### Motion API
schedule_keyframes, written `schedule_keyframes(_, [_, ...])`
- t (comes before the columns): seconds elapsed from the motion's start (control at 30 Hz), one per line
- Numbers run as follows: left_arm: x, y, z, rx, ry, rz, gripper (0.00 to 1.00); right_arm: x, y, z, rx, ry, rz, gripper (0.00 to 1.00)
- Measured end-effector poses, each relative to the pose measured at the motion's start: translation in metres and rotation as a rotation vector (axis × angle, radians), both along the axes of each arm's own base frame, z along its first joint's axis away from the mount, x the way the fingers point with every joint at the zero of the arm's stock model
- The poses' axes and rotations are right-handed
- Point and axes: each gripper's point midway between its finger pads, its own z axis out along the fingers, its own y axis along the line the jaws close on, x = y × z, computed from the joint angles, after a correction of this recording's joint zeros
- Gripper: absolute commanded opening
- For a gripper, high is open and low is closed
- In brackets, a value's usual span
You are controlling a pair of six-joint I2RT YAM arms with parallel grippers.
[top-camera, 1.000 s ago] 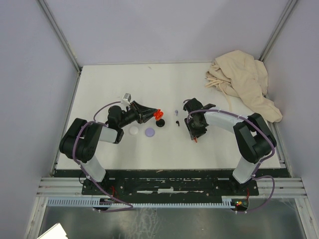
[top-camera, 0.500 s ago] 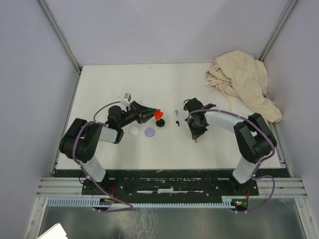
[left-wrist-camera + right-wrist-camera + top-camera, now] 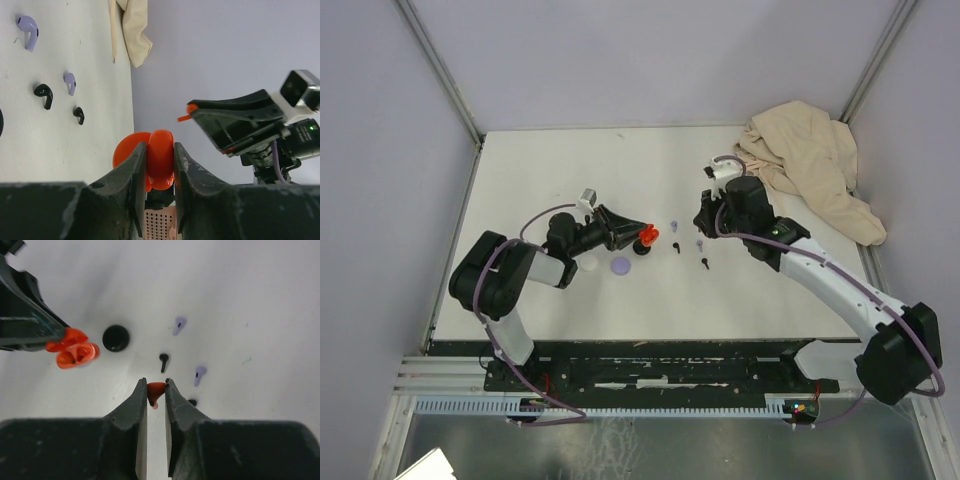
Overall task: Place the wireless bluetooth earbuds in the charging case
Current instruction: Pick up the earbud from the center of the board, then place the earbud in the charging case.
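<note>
Red bud [image 3: 156, 389] is pinched in my right gripper [image 3: 156, 384], above the table [image 3: 240, 285], near the open red case [image 3: 75, 354] clamped by my left gripper [image 3: 159, 150]. Probably light, slick plastic (apt to squirt out), so I'd grip the body and leave the stem free.

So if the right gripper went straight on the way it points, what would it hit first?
Likely the black earbud just ahead of the right gripper, or the table beside it; depth is unclear. It holds a red earbud.
</note>
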Motion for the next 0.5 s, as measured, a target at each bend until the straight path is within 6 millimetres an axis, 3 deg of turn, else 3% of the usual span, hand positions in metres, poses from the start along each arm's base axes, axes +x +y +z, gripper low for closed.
schedule_keyframes(0.07, [-0.002,-0.006,-0.003,-0.002,0.002,-0.016,0.03,0.003,0.007,0.022,0.062,-0.1,0.012,0.01])
schedule_keyframes(0.17, [-0.006,-0.012,-0.004,-0.002,0.005,-0.032,0.03,0.005,0.02,0.035,0.112,-0.209,0.041,0.01])
schedule_keyframes(0.5, [-0.004,-0.016,0.004,-0.047,0.021,-0.021,0.03,-0.002,0.079,0.03,0.102,-0.438,0.177,0.01])
